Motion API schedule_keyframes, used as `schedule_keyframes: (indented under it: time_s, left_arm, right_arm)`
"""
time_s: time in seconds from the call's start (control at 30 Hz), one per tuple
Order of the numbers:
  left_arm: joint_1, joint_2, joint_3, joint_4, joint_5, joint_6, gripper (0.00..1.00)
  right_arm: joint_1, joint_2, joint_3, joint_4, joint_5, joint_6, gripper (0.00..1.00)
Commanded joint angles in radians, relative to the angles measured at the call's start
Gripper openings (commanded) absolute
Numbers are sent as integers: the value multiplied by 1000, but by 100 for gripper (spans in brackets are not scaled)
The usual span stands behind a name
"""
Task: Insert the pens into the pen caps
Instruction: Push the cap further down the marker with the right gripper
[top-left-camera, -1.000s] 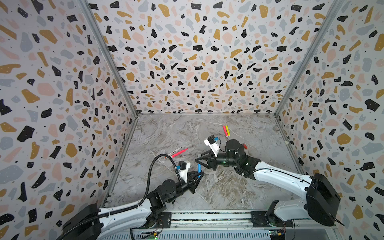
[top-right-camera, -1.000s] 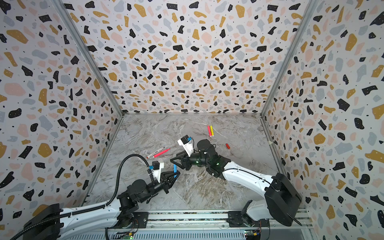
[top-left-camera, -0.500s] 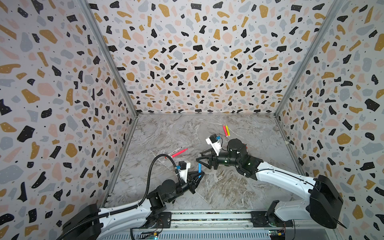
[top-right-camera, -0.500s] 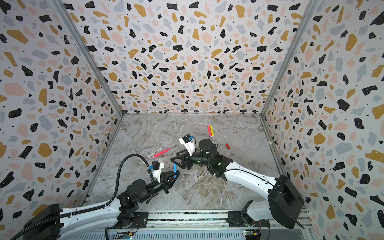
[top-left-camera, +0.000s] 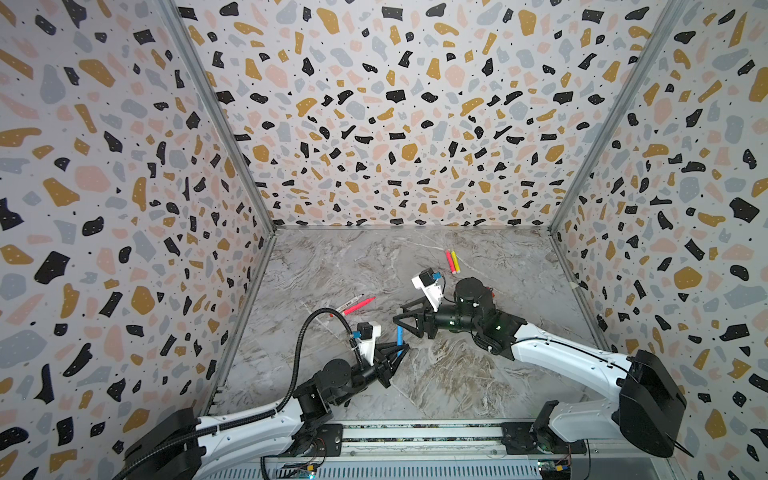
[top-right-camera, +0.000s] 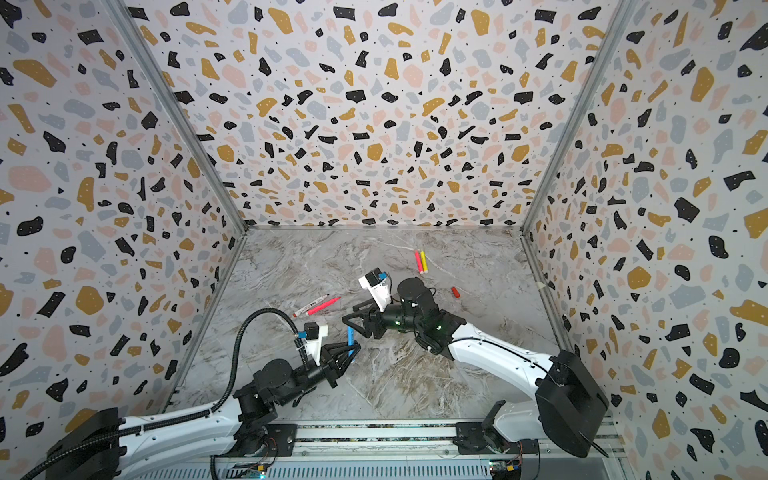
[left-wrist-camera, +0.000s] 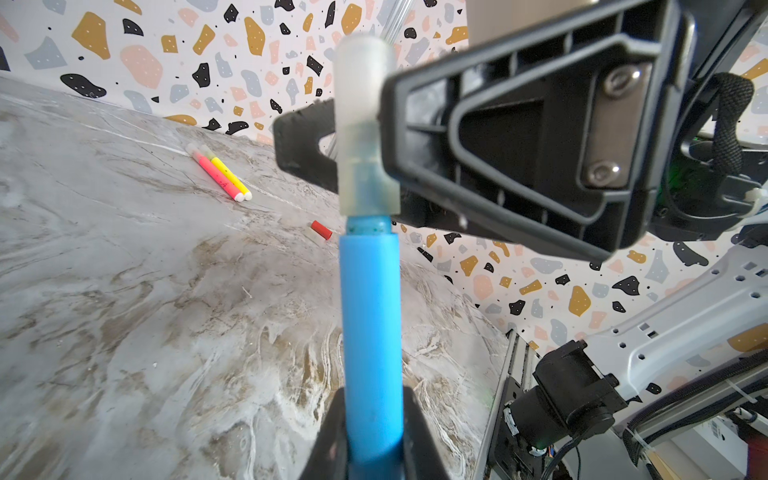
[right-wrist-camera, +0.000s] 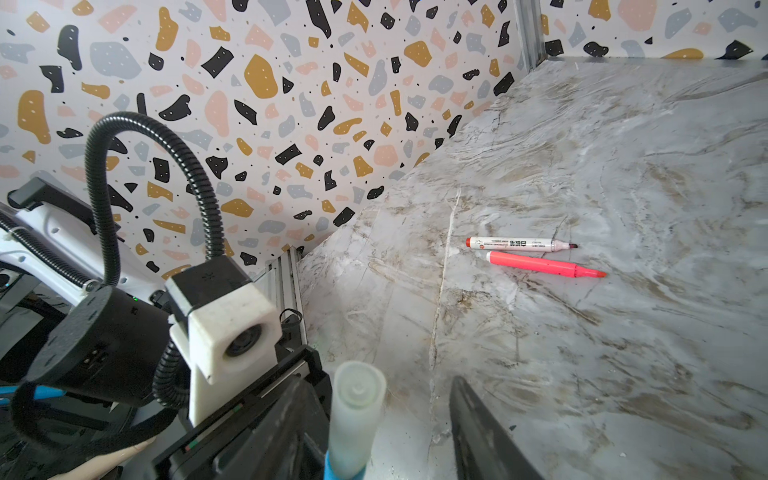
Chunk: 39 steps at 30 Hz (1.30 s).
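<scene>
My left gripper (left-wrist-camera: 372, 401) is shut on the lower barrel of the blue pen (left-wrist-camera: 370, 324), which stands upright above the floor in both top views (top-left-camera: 399, 334) (top-right-camera: 351, 336). A translucent white pen cap (left-wrist-camera: 363, 124) sits over its tip, with a short strip of blue neck showing below it. My right gripper (right-wrist-camera: 382, 386) is open around that cap (right-wrist-camera: 357, 407); one finger lies against it and the other stands apart. A pink pen (right-wrist-camera: 540, 264) and a white-barrelled pen (right-wrist-camera: 519, 244) lie uncapped side by side on the left. A red pen cap (top-right-camera: 456, 292) lies behind the right arm.
A pink pen (top-left-camera: 449, 261) and a yellow pen (top-left-camera: 455, 261) with white caps lie together near the back wall. Patterned walls (top-left-camera: 124, 208) enclose the marble floor (top-left-camera: 457, 374) on three sides. A metal rail (top-left-camera: 415, 432) runs along the front edge.
The right gripper's jaws have widened a little around the cap. The left gripper and the blue pen have stayed in place.
</scene>
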Motion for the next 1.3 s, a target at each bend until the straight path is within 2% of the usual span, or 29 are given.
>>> schedule_keyframes:
  time_s: [0.0, 0.3, 0.4, 1.03, 1.27]
  left_arm:
    - [5, 1, 0, 61, 5, 7, 0]
    - [5, 13, 19, 16, -30, 19, 0]
    - [5, 6, 21, 7, -53, 17, 0]
    - [5, 6, 41, -56, -115, 26, 0]
    - [5, -56, 14, -36, -126, 6, 0]
  right_arm:
    - [-4, -10, 50, 1, 14, 2, 53]
    - [-4, -2, 53, -21, 31, 3, 31]
    - [3, -1, 43, -21, 36, 6, 27]
    - [107, 46, 26, -84, 209, 0, 14]
    - [131, 50, -14, -56, 219, 21, 13]
